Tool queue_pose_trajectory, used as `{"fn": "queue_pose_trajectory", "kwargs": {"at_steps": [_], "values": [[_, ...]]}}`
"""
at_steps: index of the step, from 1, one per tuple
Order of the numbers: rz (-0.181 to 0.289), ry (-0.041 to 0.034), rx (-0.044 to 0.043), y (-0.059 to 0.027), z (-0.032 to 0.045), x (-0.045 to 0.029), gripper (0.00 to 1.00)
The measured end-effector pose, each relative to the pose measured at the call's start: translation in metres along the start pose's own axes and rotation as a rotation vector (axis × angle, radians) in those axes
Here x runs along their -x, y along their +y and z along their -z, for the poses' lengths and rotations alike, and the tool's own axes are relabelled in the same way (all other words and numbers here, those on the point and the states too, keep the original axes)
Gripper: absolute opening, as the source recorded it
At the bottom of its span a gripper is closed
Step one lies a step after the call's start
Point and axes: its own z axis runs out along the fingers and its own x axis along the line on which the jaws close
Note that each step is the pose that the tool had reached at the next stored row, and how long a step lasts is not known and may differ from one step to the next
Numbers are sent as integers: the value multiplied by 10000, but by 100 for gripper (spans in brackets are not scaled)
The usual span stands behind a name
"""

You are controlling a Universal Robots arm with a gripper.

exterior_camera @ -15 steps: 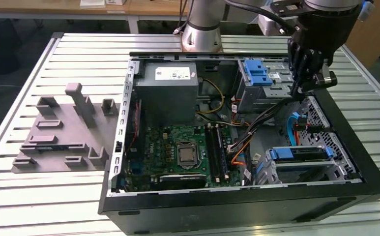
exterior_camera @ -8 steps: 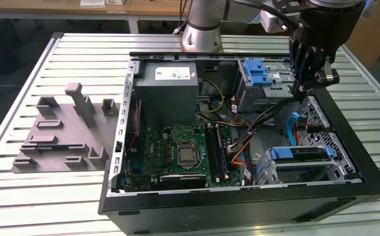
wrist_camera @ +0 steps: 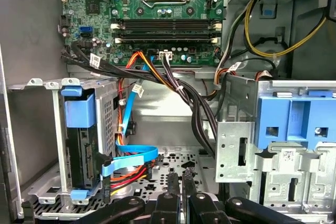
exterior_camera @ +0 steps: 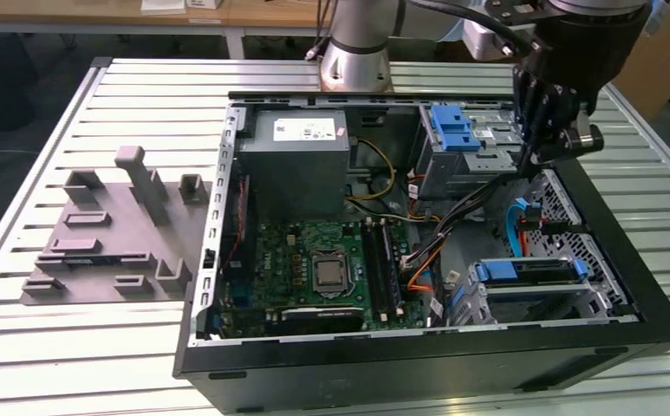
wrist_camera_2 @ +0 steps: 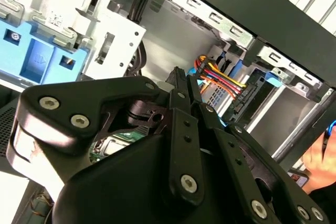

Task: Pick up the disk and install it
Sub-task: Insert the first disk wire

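**Blue-railed disk seated in its cage, claw empty beside it**

Blue plastic rails mark the disk [wrist_camera: 83, 145]. It stands on edge inside the lower drive cage [wrist_camera: 58, 145], at the corner of the case [exterior_camera: 427, 364] on the exterior view's right. A blue data cable [wrist_camera: 131, 157] and a red-and-yellow power lead [wrist_camera: 128, 174] end apart from it, but it looks fully home rather than waiting to be fetched.

The claw [wrist_camera: 179, 181] hangs above the case, between that cage and the upper drive cage [wrist_camera: 294, 119] with the blue latch. Its fingers are drawn narrow, almost together, and grip nothing. It is near the disk but not touching it.

Room is tight. Sheet-metal cage edges flank the claw on both sides, and the black cable bundle [wrist_camera: 194, 103] crosses close ahead. Only the perforated case floor [wrist_camera: 173, 161] below offers open space.
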Motion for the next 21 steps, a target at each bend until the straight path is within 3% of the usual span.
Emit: {"fn": "queue_pose_trajectory", "kwargs": {"at_steps": [9, 21], "values": [[-7, 1, 8, -15, -5, -97, 17], [-6, 2, 9, -17, -6, -127, 17]]}}
